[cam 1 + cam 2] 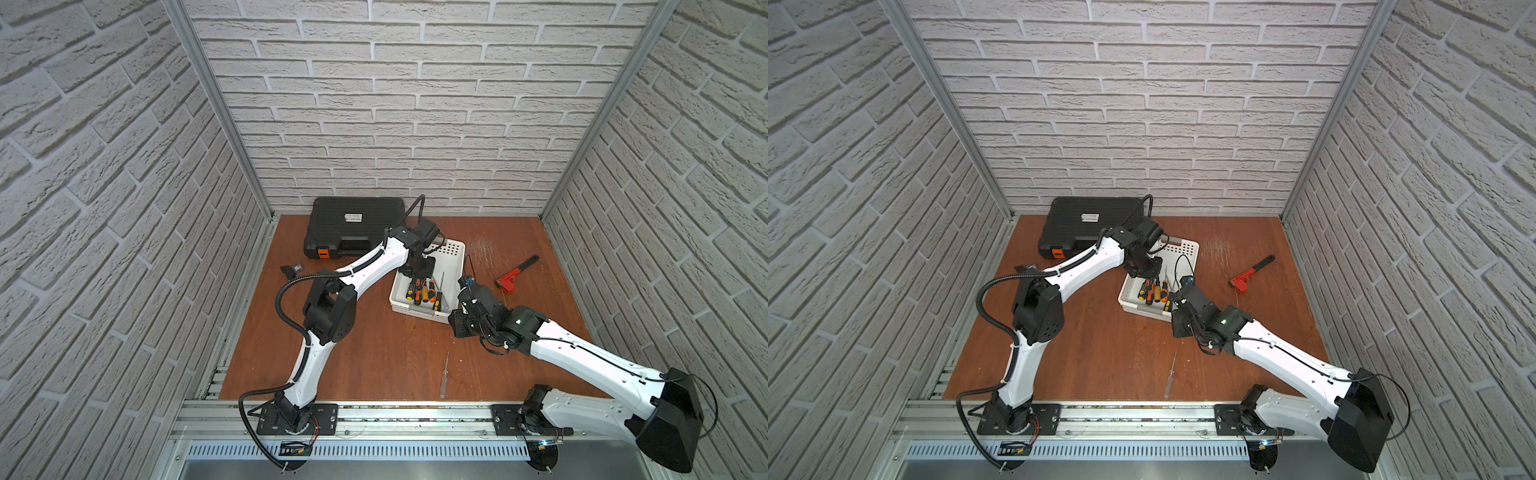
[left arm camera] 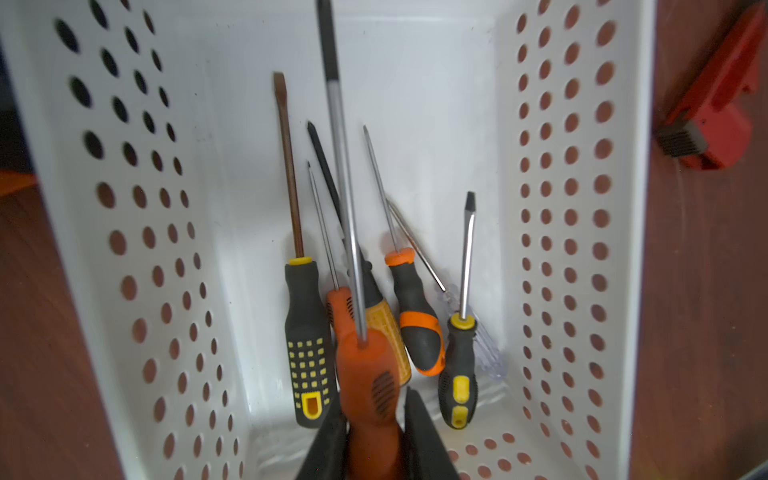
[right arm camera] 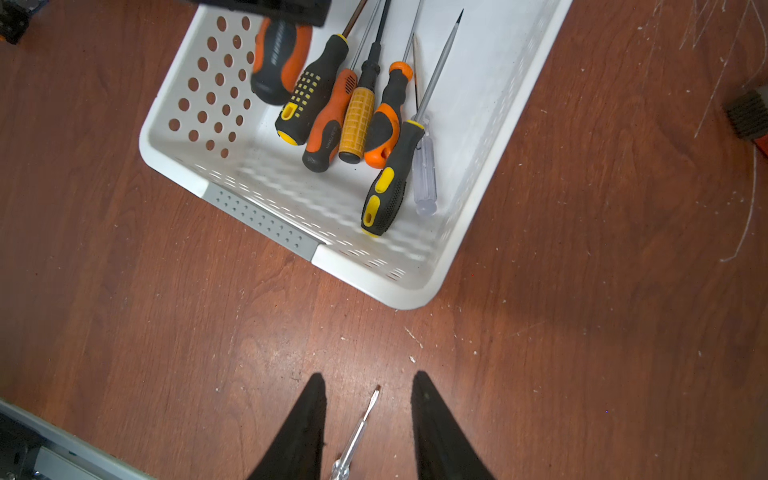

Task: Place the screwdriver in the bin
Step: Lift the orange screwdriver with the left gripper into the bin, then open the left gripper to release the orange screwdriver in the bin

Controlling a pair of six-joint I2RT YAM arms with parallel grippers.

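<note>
The white perforated bin [image 1: 415,309] stands mid-table, seen in both top views [image 1: 1133,305]. My left gripper [image 2: 372,405] hangs over its left side [image 1: 417,270], shut on the orange-and-black handle of a screwdriver [image 2: 365,374], whose long shaft runs along above the bin floor. That handle [image 3: 278,62] also shows in the right wrist view. Several screwdrivers [image 3: 353,112] lie inside the bin [image 3: 374,282]. My right gripper [image 3: 369,375] is open above the bare table just outside the bin's front corner [image 1: 457,328]. A clear-handled screwdriver [image 3: 357,432] lies on the table below its fingers.
The clear-handled screwdriver [image 1: 444,376] lies near the table's front edge. A black tool case [image 1: 353,228] sits at the back left, touching the wall. A red pipe wrench [image 1: 515,274] lies right of the bin. A small black item [image 1: 291,270] is at the left.
</note>
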